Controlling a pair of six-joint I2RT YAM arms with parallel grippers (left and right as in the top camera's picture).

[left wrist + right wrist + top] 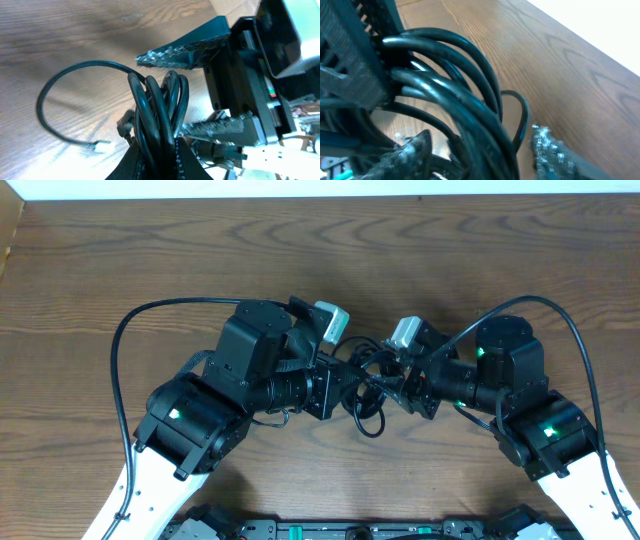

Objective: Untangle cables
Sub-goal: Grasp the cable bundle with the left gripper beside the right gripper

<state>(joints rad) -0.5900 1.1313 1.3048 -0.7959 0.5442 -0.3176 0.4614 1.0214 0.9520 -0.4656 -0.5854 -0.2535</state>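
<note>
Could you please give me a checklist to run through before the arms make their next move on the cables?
1. Left tool shut on the cables: ok, the bundle is clamped between its fingers.
2. Right tool open, a finger on either side of the bundle: ok, ready to grip.
3. A free end to work with: ok, one strand loops out over the table and ends in a white plug.
4. Strands separated: not ok, they are bunched together at the left tool.
5. Which strand the right tool would catch if it shut: cannot tell.
</note>
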